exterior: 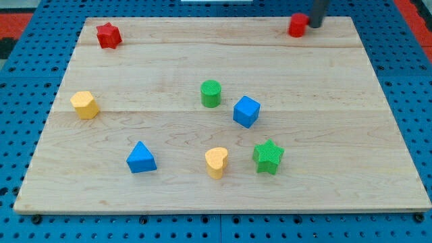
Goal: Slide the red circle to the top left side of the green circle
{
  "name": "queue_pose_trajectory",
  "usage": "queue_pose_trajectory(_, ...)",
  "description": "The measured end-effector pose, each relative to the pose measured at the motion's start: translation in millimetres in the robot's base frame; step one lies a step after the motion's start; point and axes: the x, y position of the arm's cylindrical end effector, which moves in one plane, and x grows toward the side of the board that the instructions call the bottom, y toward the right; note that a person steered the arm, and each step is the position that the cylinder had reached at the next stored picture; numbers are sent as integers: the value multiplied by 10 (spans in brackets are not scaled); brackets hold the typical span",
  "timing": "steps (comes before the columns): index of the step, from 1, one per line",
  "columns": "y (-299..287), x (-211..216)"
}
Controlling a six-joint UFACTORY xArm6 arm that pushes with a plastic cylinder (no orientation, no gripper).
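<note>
**Tip at red circle, top right of board**

Pale wooden board [223, 196] on a blue pegboard surface [20, 81]. Contents, from the view's left to its right:

- Yellow hexagon-like block [85, 104] near the left edge, mid-height.
- Red star-shaped block [108, 35] in the top left corner.
- Blue triangular block [141, 158] in the lower left area.
- Green circle, a short cylinder block [210, 93], near the board's centre.
- Yellow heart-shaped block [216, 162] below it, toward the view's bottom.
- Blue cube block [246, 111] just beside the green circle, on its lower right.
- Green star-shaped block [268, 156] close to the yellow heart's right side, apart from it.
- Red circle, a small cylinder block [298, 25] at the top edge, right of centre — well apart from the green circle, up and to its right.

My tip [315, 25], the end of the dark rod, sits just right of the red circle — touching or very nearly so; contact cannot be confirmed. The arm carries no jaws, only the rod.
</note>
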Motion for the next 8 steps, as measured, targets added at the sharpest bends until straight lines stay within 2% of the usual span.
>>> queue_pose_trajectory(1, -895, 187)
queue_pose_trajectory(2, -1172, 63)
queue_pose_trajectory(3, -1142, -165)
queue_pose_trajectory(4, -1721, 56)
queue_pose_trajectory(5, -1920, 589)
queue_pose_trajectory(6, -2047, 916)
queue_pose_trajectory(8, -2059, 1087)
